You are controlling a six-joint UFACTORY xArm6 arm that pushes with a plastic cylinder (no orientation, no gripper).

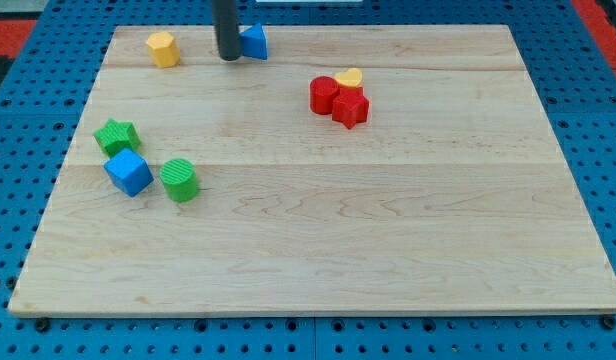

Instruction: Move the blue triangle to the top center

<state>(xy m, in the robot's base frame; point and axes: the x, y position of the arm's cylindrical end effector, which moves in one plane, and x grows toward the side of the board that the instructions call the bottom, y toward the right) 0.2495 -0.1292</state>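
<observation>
The blue triangle (254, 42) lies near the board's top edge, a little left of centre. My tip (228, 57) stands right at its left side, touching or nearly touching it; the dark rod rises out of the view's top and hides part of the triangle's left edge.
A yellow hexagon block (163, 48) lies left of the tip. A red cylinder (324, 95), a red star-like block (351, 108) and a yellow heart-like block (350, 78) cluster at upper right of centre. A green star (117, 136), a blue cube (128, 172) and a green cylinder (180, 180) sit at the left. The wooden board (388, 230) ends at its edges.
</observation>
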